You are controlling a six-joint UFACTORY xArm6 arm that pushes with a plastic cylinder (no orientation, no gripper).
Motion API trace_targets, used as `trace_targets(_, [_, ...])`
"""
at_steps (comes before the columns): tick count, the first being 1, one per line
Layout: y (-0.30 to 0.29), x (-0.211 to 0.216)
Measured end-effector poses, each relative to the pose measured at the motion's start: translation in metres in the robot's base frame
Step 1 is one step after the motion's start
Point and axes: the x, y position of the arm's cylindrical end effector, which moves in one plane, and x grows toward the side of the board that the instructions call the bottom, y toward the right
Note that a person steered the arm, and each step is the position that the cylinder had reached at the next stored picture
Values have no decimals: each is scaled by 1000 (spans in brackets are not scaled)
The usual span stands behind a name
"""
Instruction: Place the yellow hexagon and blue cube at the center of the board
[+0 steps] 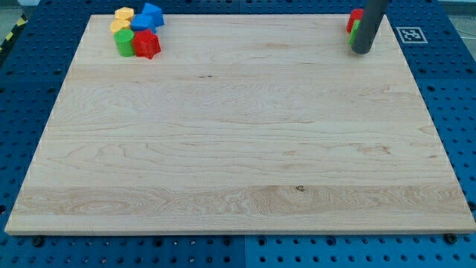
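Yellow hexagon (123, 15) and blue cube (152, 15) crowd the frame's upper left; my tip (362, 50), bare and gripping nothing at upper right, should circle behind them.

Blocks (137, 31) only at top corners

Green cylinder (124, 42) touching red star-like block (146, 44) near the board's (238, 149) top left corner. Red (355, 18) and green (355, 31) blocks, half hidden, stacked near top right. Fiducial marker (410, 34) on blue pegboard (454, 82).
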Motion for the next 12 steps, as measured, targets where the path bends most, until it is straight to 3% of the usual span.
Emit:
trace_targets(2, [0, 52])
trace_targets(3, [-10, 112])
trace_targets(5, [-140, 133])
trace_targets(7, [-323, 141])
trace_targets(8, [-417, 128])
trace_targets(9, [-490, 85])
trace_targets(10, [-524, 42])
trace_targets(11, [-524, 27])
trace_targets(12, [-524, -40])
